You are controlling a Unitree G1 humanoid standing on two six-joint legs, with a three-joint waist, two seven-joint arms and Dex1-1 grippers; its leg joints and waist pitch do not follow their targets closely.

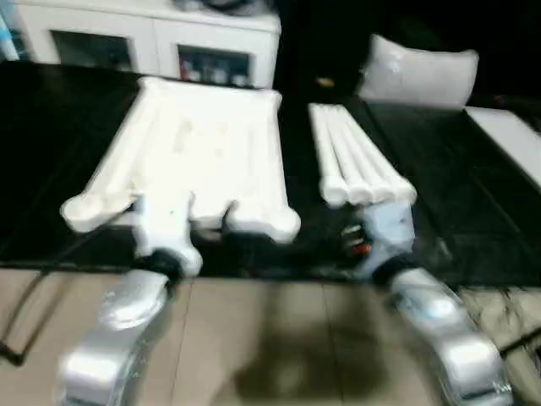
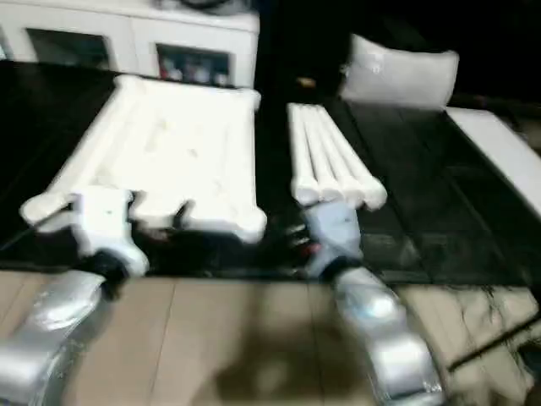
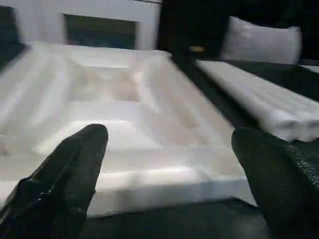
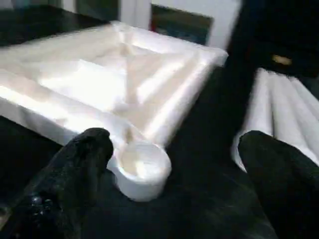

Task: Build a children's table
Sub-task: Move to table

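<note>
The white tabletop [image 1: 194, 152] lies underside up on the black surface, its ribs and round corner sockets showing. Several white tube legs [image 1: 351, 161] lie side by side just right of it. My left gripper [image 3: 169, 144] is open at the middle of the tabletop's near edge, with nothing between its fingers. My right gripper [image 4: 174, 144] is open too. It sits low by the near ends of the legs, and the near right corner socket [image 4: 142, 167] lies between its fingers, untouched.
A white cabinet with glass doors [image 1: 144, 38] stands behind the black surface. A grey-white cushion [image 1: 418, 72] lies at the back right and a flat white panel [image 1: 507, 139] at the right edge. Tiled floor [image 1: 279, 338] runs along the near side.
</note>
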